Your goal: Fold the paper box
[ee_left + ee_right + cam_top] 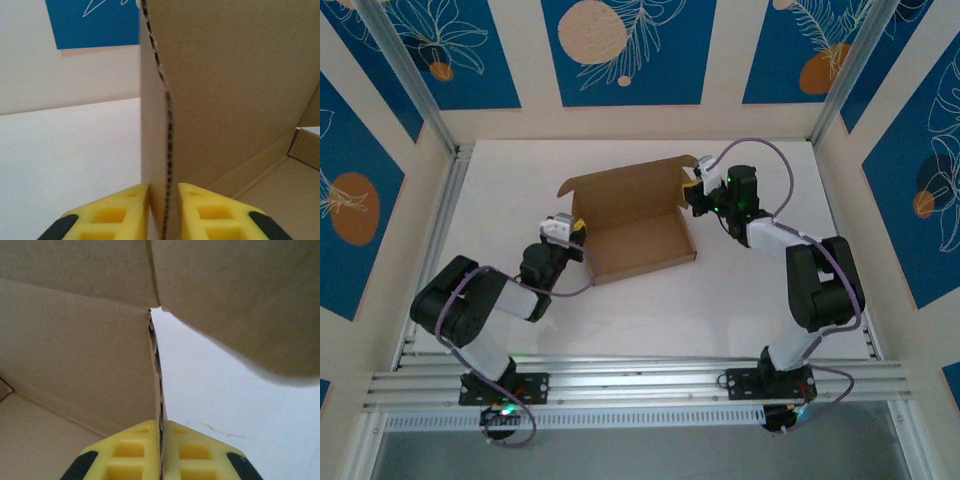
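Observation:
The paper box (640,238) is a brown cardboard mailer lying open mid-table, with its lid flap raised at the back. My left gripper (578,228) sits at the box's left side wall. In the left wrist view its yellow fingers (125,210) straddle that upright wall (155,125) and are opening around it, gripper (164,187). My right gripper (692,197) is at the right side wall near the back corner. In the right wrist view it (161,424) is pinched on the thin wall edge (75,350), with a flap (235,295) overhead.
The white table (740,300) is fenced by aluminium rails at the front (640,380) and left (430,250). Cream walls with blue panels (620,50) close in the back and sides. Free table lies in front of the box.

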You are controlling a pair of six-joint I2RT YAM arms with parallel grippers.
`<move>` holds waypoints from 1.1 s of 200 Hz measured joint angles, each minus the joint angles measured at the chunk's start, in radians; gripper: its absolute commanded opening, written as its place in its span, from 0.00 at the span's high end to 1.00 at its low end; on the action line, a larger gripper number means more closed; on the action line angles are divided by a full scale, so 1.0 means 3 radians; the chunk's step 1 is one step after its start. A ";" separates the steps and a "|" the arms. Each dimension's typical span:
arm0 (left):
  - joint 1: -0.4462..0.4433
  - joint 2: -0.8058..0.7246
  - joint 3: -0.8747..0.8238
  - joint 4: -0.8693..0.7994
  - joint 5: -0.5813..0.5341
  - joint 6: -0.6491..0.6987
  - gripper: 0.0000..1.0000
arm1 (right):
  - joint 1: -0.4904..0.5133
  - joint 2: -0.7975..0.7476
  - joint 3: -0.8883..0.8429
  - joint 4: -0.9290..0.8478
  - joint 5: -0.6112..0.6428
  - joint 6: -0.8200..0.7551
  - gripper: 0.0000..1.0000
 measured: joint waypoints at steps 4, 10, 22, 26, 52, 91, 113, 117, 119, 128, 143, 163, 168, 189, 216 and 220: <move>-0.0017 0.0000 0.0004 -0.0003 -0.0006 -0.0011 0.66 | 0.0019 -0.0022 -0.0023 0.0013 0.0047 0.0029 0.95; -0.0038 0.0000 0.0005 -0.0004 -0.0011 -0.0008 0.61 | 0.0048 -0.0053 -0.0056 0.0033 0.0118 0.0047 0.96; -0.0070 0.0000 0.0005 -0.0006 -0.0038 0.0006 0.51 | 0.0097 -0.0114 -0.0126 0.0076 0.0243 0.0072 0.96; -0.0075 -0.0001 0.0004 -0.0005 -0.0061 -0.0006 0.48 | 0.0107 -0.0134 -0.0145 0.0081 0.0272 0.0083 0.96; -0.0083 -0.0131 -0.0047 -0.0058 -0.0137 0.0039 0.32 | 0.0116 -0.0240 -0.0239 0.0099 0.0392 0.0081 0.96; -0.0001 -0.0721 -0.0062 -0.0490 -0.0144 0.0066 0.25 | 0.0047 -0.0359 -0.0340 0.0092 0.0392 0.0047 0.96; 0.0093 -0.0907 -0.0062 -0.0689 -0.0045 0.0074 0.20 | 0.0008 -0.0404 -0.0354 0.0092 0.0359 0.0004 0.97; 0.0116 -0.0942 -0.0062 -0.0746 -0.0017 0.0078 0.19 | -0.0003 -0.0407 -0.0355 0.0092 0.0345 -0.0003 0.96; 0.0123 -0.0954 -0.0062 -0.0764 -0.0009 0.0078 0.19 | -0.0005 -0.0409 -0.0354 0.0092 0.0337 -0.0008 0.96; 0.0184 -0.1047 -0.0062 -0.0885 0.0055 0.0084 0.19 | -0.0024 -0.0415 -0.0354 0.0089 0.0299 -0.0009 0.97; 0.0308 -0.1217 -0.0062 -0.1063 0.0223 0.0081 0.19 | -0.0050 -0.0416 -0.0354 0.0085 0.0258 -0.0010 0.97; 0.0540 -0.1442 -0.0052 -0.1241 0.0552 0.0041 0.20 | -0.0064 -0.0416 -0.0354 0.0062 0.0216 -0.0022 0.97; 0.0599 -0.1478 -0.0034 -0.1293 0.0651 0.0031 0.20 | -0.0064 -0.0416 -0.0354 0.0060 0.0211 -0.0027 0.97; 0.0805 -0.1471 0.0139 -0.1488 0.1106 -0.0001 0.21 | -0.0065 -0.0420 -0.0354 0.0053 0.0175 -0.0033 0.97; 0.0960 -0.1253 0.0394 -0.1560 0.1651 -0.0004 0.21 | -0.0070 -0.0423 -0.0354 0.0037 0.0092 -0.0032 0.97; 0.0970 -0.1205 0.0431 -0.1572 0.1714 -0.0001 0.21 | -0.0070 -0.0423 -0.0354 0.0036 0.0080 -0.0033 0.97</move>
